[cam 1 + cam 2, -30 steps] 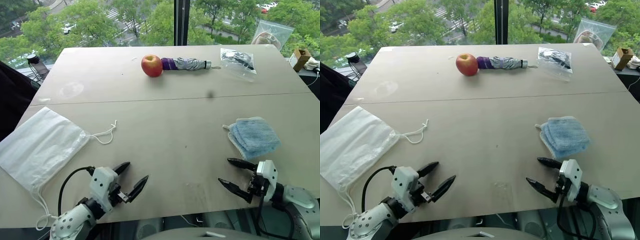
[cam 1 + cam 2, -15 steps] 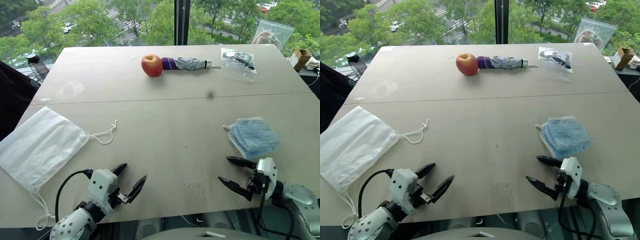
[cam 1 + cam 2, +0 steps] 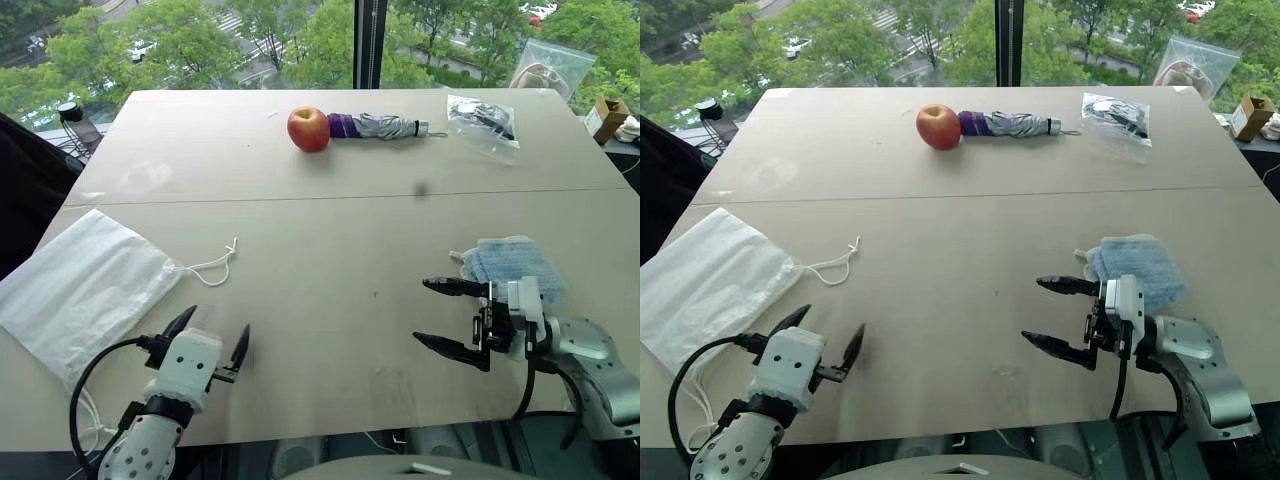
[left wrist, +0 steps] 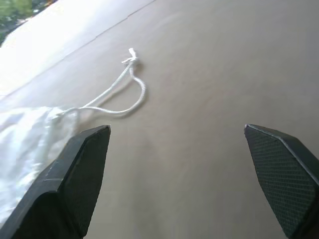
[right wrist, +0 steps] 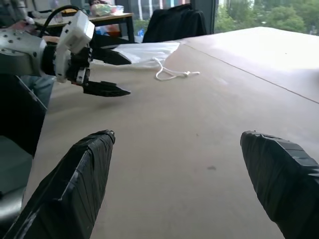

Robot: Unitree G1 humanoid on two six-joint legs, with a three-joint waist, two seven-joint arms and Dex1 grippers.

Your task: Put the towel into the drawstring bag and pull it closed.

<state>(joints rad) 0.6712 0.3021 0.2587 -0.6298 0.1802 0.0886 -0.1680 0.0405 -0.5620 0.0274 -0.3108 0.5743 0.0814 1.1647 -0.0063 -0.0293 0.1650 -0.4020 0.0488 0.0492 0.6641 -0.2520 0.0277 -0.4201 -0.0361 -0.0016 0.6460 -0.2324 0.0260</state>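
The light-blue towel (image 3: 512, 262) lies folded on the table at the right. Just left of it my right gripper (image 3: 421, 311) hovers open, pointing left with nothing between its fingers. The white drawstring bag (image 3: 85, 290) lies flat at the table's left edge, and its looped cord (image 3: 213, 265) trails to the right. My left gripper (image 3: 213, 335) is open and empty near the front edge, just right of the bag and pointing forward toward the cord (image 4: 127, 84). The right wrist view looks across the table at the left gripper (image 5: 127, 77) and the bag (image 5: 144, 50).
At the far side lie a red apple (image 3: 308, 128), a purple-and-grey folded umbrella (image 3: 378, 126) and a clear zip bag with dark contents (image 3: 482, 118). Another clear bag (image 3: 545, 65) and a small box (image 3: 603, 115) sit beyond the far right corner.
My left gripper has swung left and rolled, so it now points forward at the cord. My right gripper has risen and moved left, up beside the towel. Both stay open.
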